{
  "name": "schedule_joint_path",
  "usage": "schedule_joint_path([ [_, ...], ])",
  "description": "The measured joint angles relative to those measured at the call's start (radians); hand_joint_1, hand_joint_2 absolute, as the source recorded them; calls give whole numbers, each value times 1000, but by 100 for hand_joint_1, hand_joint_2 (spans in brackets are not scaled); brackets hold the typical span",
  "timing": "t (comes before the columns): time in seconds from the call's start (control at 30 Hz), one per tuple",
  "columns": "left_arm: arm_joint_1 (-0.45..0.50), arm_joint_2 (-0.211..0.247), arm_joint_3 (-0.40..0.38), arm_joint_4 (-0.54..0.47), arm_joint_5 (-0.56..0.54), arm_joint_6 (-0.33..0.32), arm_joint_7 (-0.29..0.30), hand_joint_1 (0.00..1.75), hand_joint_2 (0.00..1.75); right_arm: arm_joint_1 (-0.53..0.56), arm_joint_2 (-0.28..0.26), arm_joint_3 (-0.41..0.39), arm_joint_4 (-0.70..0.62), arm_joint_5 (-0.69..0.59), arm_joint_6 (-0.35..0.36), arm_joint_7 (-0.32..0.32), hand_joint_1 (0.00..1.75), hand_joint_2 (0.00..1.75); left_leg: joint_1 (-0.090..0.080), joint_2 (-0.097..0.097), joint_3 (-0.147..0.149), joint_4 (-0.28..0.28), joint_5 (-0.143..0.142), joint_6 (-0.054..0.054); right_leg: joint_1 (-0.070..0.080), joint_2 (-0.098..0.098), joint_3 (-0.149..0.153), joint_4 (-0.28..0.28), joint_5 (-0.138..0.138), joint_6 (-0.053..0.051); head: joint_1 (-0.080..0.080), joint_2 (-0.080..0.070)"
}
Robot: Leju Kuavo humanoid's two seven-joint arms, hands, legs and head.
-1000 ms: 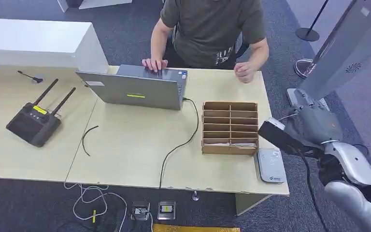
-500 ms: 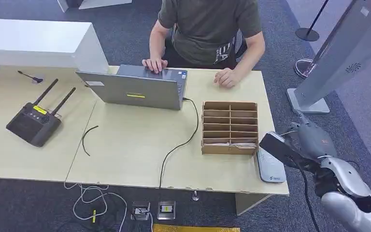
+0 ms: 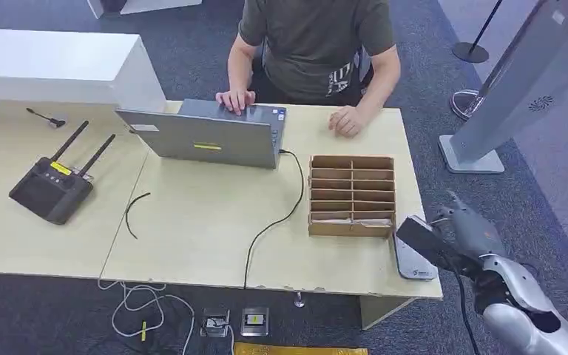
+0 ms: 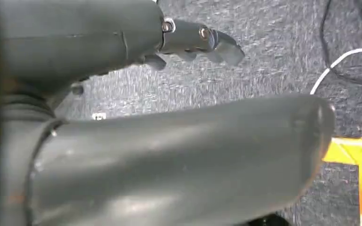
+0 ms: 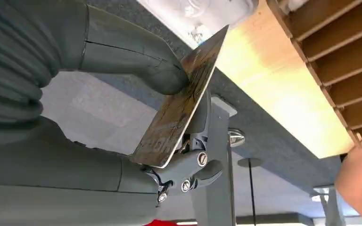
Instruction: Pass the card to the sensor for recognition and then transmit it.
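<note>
My right hand (image 3: 477, 231) pinches a dark card (image 3: 423, 240) between thumb and fingers, off the table's right front corner. The card hangs tilted to the right of the flat white sensor (image 3: 414, 268) lying on that corner. In the right wrist view the card (image 5: 179, 101) stands at a slant in my right hand (image 5: 122, 47), pointing at the sensor (image 5: 198, 14); whether it touches it I cannot tell. My left hand (image 4: 122, 42) hangs over grey carpet, fingers (image 4: 193, 40) stretched out, holding nothing.
A cardboard slot box (image 3: 353, 196) stands just left of the sensor. A person sits at the far side, one hand on a laptop (image 3: 207, 137), the other (image 3: 346, 120) resting on the table (image 3: 192, 222). A black remote controller lies far left. A white kiosk (image 3: 518, 89) stands on the right.
My right hand has come down with the card. The person's hand slid left along the table's far edge.
</note>
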Motion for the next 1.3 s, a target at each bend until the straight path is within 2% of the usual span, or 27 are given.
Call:
schedule_joint_path([
  [0.67,-12,0,0,0,-41,-18,45,0,0,59,31,11,91,-53,-43,-36,175,175,0,0,0,0,0,0,0,0,0,0,0,0,0,0],
  [0.93,-18,4,0,-3,-45,-16,48,0,0,56,31,51,125,-107,-116,-33,175,175,0,0,0,0,0,0,0,0,0,0,0,0,0,0],
  [1.3,-17,18,0,-3,-40,-22,52,0,0,27,39,139,175,-194,-169,-37,175,175,0,0,0,0,0,0,0,0,0,0,0,0,0,0],
])
